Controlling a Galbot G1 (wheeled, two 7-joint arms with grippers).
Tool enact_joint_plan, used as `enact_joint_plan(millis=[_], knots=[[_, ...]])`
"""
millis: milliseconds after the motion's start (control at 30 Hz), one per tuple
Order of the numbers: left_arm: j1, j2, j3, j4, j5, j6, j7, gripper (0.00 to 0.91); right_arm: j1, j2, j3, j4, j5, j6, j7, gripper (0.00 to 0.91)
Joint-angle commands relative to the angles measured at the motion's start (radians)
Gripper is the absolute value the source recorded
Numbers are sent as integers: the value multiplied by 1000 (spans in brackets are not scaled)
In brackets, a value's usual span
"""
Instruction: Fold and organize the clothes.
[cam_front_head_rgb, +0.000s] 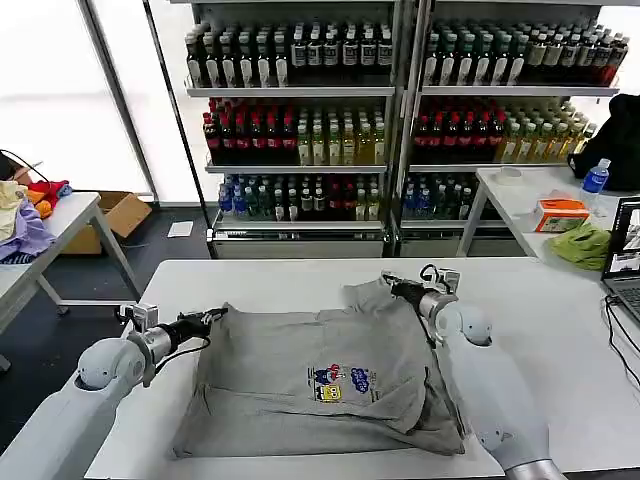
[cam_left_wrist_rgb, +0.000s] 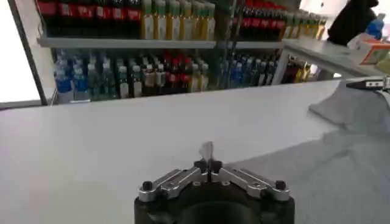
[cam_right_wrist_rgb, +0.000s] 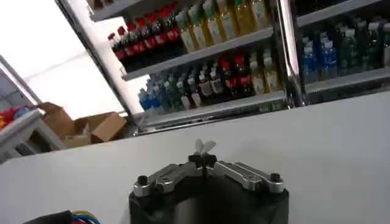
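A grey T-shirt (cam_front_head_rgb: 320, 385) lies spread on the white table (cam_front_head_rgb: 560, 330).

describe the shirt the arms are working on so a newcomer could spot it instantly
On the white table in front of the drink shelves, a grey T-shirt lies spread between the left end effector and right end effector. Its small multicoloured chest print sets it apart from the lime-green cloth nearby.

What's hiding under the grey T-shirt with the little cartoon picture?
Under the grey T-shirt you see only the white table around its edges. Whatever lies beneath the cloth itself is covered, so I cannot tell.
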Motion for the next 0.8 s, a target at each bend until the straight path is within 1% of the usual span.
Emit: enact_joint_plan(millis=[33, 167, 200, 300, 367, 433, 600, 700, 800], knots=[[188, 35, -152, -278, -33, -10, -18, 10, -182, -81, 85, 318, 112, -4, 25, 0], [300, 46, -212, -377, -29, -6, -37, 10, -311, -131, 154, 439, 168, -4, 32, 0], [323, 46, -222, -404, -26, -7, -45, 10, -382, -151, 181, 471, 182, -4, 36, 0], [403, 41, -267, -449, -5, -3, -50, 10, -501, -177, 257, 554, 198, -4, 38, 0], [476, 34, -293, -490, 11, 5, -56, 10, -552, -190, 290, 591, 200, -4, 35, 0], [543, 28, -325, -514, 25, 14, -58, 10, -642, -202, 331, 638, 212, -4, 38, 0], [700, 6, -407, -577, 133, 32, -50, 10, -815, -171, 384, 713, 219, -3, 45, 0], [762, -12, -458, -611, 177, 43, -50, 10, -869, -142, 382, 740, 195, -4, 47, 0], [835, -24, -507, -636, 219, 50, -49, 10, -915, -125, 370, 756, 147, -4, 54, 0]])
